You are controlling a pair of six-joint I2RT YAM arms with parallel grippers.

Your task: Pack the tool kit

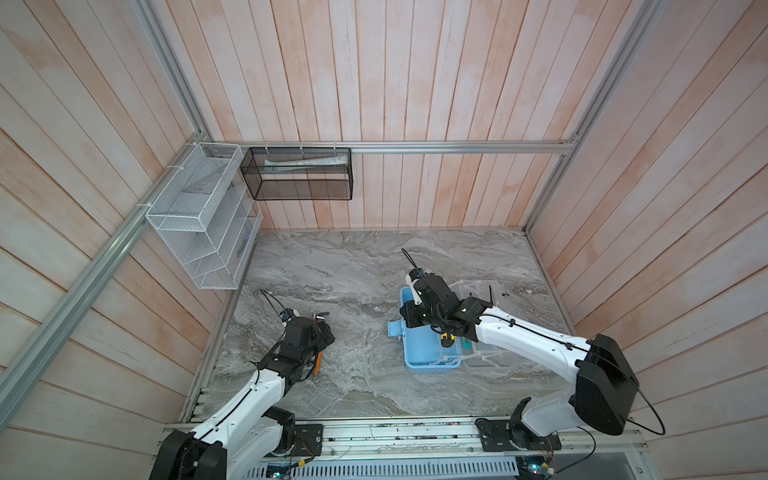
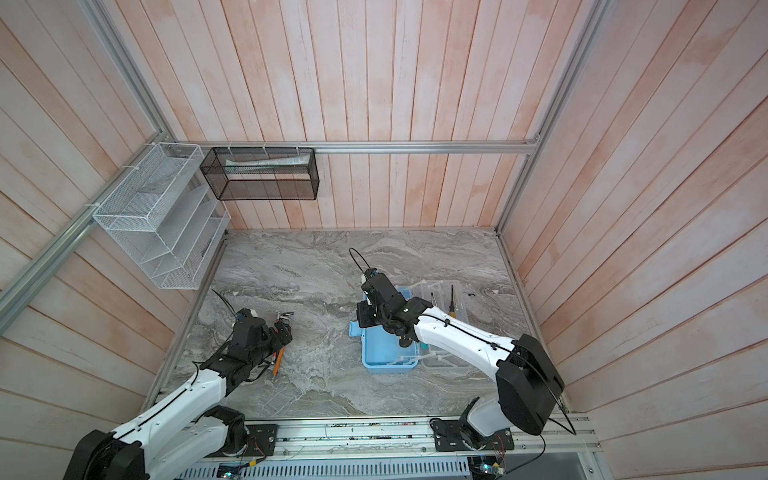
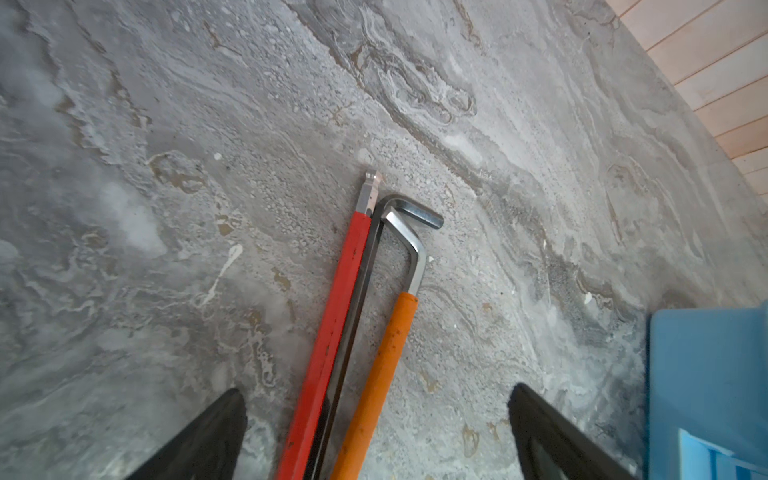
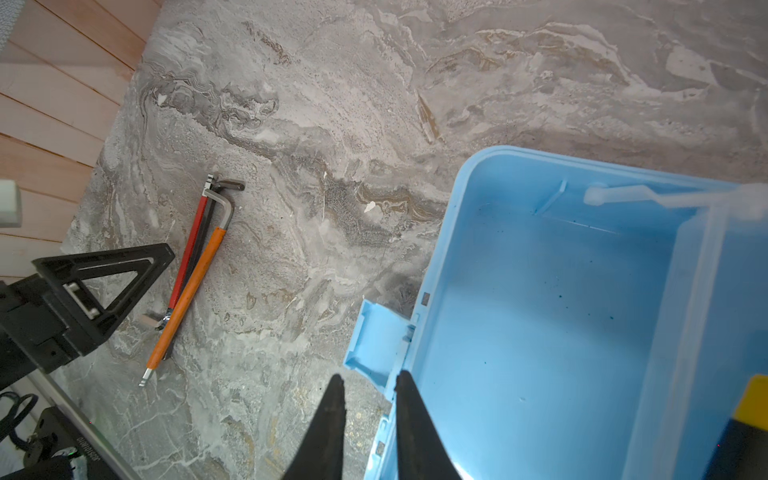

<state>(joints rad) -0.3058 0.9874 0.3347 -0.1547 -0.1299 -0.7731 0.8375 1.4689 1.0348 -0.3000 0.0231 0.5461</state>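
Left arm (image 1: 249,399) reaches in from the lower left of a top view, wrist bent down. The left gripper (image 3: 376,390) hangs low over the table (image 1: 353,270), jaws spread wide and released, with only the keys lying below them. Right arm (image 1: 532,336) stretches from the lower right across the case. The right gripper (image 4: 370,374) hovers above the base's rim beside the latch (image 4: 374,345), jaws a narrow slit apart. They do not pinch the rim.

Tool kit: right of centre on the table in both top views. One light-blue base (image 4: 540,332), open, floor mostly bare. One clear lid (image 2: 442,291) laid flat at its right side. The arm hides much of both. One yellow-black screwdriver handle (image 1: 446,340) shows under the wrist, shaft hidden. Two thin dark rods (image 2: 452,297) on the lid, too small to name.

Hex keys: three, touching, side by side, left of centre. They are a red-sleeved key (image 3: 332,324), a bare dark key (image 3: 415,214) and an orange-sleeved key (image 3: 388,357). Long ends cut off in the left wrist view.
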